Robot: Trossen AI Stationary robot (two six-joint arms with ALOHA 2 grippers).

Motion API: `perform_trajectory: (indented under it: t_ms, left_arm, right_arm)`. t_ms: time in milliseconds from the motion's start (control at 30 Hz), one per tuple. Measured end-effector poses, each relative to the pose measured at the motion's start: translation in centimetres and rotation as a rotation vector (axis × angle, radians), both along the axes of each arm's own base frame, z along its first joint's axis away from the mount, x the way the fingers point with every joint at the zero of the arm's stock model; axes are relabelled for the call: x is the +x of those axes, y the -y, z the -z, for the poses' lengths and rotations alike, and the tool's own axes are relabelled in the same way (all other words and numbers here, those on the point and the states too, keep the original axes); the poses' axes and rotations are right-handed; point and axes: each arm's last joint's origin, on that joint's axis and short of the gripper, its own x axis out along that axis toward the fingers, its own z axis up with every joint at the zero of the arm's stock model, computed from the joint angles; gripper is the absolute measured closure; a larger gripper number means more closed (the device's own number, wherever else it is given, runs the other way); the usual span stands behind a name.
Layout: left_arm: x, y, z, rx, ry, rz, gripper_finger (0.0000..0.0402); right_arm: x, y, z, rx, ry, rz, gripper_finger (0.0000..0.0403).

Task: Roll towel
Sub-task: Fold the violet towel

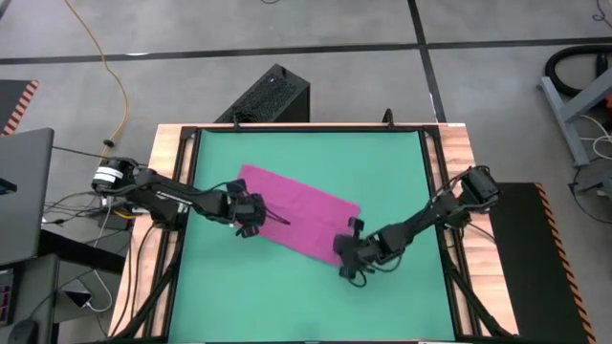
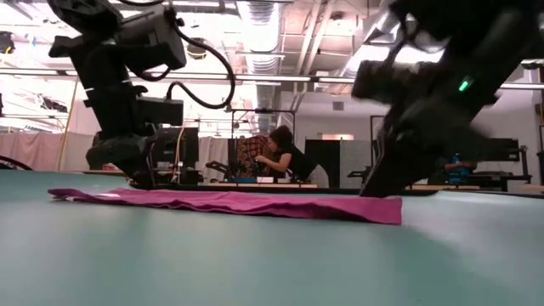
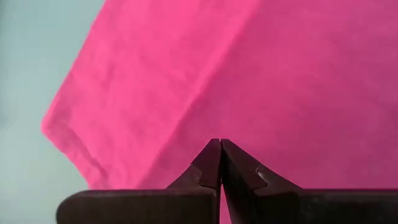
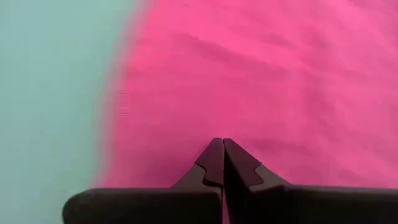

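Note:
The magenta towel (image 1: pixel 298 212) lies flat and spread out on the green mat (image 1: pixel 402 172), running slantwise from far left to near right. My left gripper (image 1: pixel 258 220) is shut, its tips down at the towel's left end (image 2: pixel 140 180). My right gripper (image 1: pixel 344 248) is also shut and slants down at the towel's near right end (image 2: pixel 378 191). In both wrist views the closed fingertips (image 3: pixel 221 144) (image 4: pixel 222 142) stand over pink cloth. My left gripper comes slanting down from the table's left, and its shut fingertips meet the top of the towel near its left end (image 3: pixel 214 134). No cloth shows between the fingers. The towel lies flat there. My right gripper comes slanting down from the table's right, its shut tips on the towel's top close to the near right edge (image 4: pixel 214 134). I cannot tell whether any cloth is caught between them. The towel stays flat on the mat.
The mat has bare room on all sides of the towel inside the wooden table frame (image 1: pixel 445 191). A black box (image 1: pixel 273 96) stands beyond the far edge. A person (image 2: pixel 285 157) works at a bench in the room behind.

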Motion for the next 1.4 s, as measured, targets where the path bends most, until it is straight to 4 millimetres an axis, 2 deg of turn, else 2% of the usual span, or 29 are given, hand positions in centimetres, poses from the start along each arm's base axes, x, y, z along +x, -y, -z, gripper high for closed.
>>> perform_trajectory:
  t_ms: [133,233,300,400,633,800,967,1100,1233,1400]
  left_arm:
    - [0.4,-0.7,-0.2,0.023,0.020,0.024,0.0401]
    - [0.9,-0.2,-1.2,0.020,0.117,0.059,0.0401]
    - [1.1,0.4,-2.0,0.008,0.198,0.070,0.0401]
    - [1.1,1.5,-2.9,0.006,0.285,0.077,0.0401]
    - [0.8,3.9,-3.1,0.003,0.354,0.056,0.0401]
    - [0.4,5.5,-3.2,0.014,0.372,0.077,0.0401]
    - [0.1,6.1,-3.1,-0.015,0.387,0.062,0.0401]
    - [-0.3,6.6,-2.9,-0.032,0.369,0.047,0.0401]
    - [-0.7,6.9,-2.7,-0.040,0.355,0.044,0.0401]
    - [-1.0,7.2,-2.6,-0.053,0.349,0.025,0.0401]
  right_arm:
    - [0.5,-1.6,-1.6,-0.118,0.045,-0.111,0.0385]
    - [1.2,-1.3,-3.5,-0.303,0.127,-0.106,0.0385]
    - [1.8,0.2,-4.5,-0.393,0.161,-0.073,0.0386]
    - [3.6,3.8,-5.1,-0.379,0.203,-0.046,0.0389]
    - [8.1,12.2,-3.1,-0.297,0.316,-0.096,0.0391]
    - [11.3,16.2,-1.2,-0.251,0.308,-0.104,0.0391]
    - [14.0,17.8,0.8,-0.220,0.222,-0.110,0.0392]
    - [15.4,18.2,0.3,-0.201,0.129,-0.107,0.0392]
    - [15.6,18.9,0.3,-0.201,0.011,-0.028,0.0392]
    - [14.6,19.8,0.6,-0.221,-0.087,0.129,0.0392]
